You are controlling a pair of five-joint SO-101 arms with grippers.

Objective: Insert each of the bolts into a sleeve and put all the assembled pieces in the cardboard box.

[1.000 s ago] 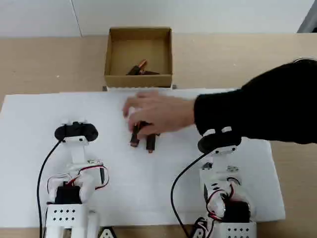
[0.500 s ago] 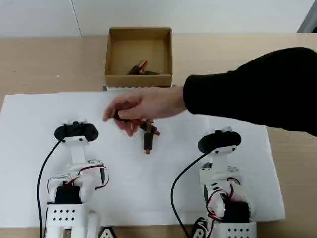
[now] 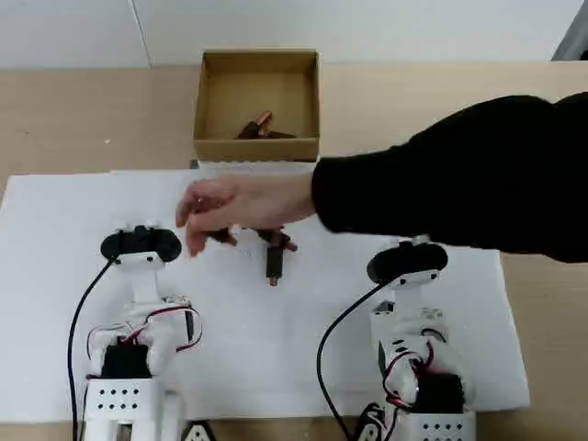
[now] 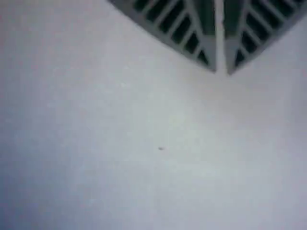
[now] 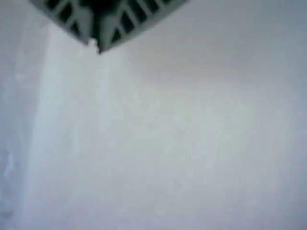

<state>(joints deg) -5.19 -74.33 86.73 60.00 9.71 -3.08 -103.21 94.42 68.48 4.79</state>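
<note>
Just in front of the square cardboard box (image 3: 209, 101), a hand (image 3: 234, 211) is hovering, fingers curled, over dark cylindrical bolts (image 3: 275, 258); we cannot tell whether it is pinching one.

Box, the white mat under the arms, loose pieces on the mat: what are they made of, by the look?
Box: brown cardboard, matte, with thin folded walls and an open top.
Mat: white and matte with no glare, probably paper or foam sheet; the look leaves it open.
Pieces: dark bodies with coppery ends, likely metal, perhaps with dark sleeves. They are too small to be sure.
</note>
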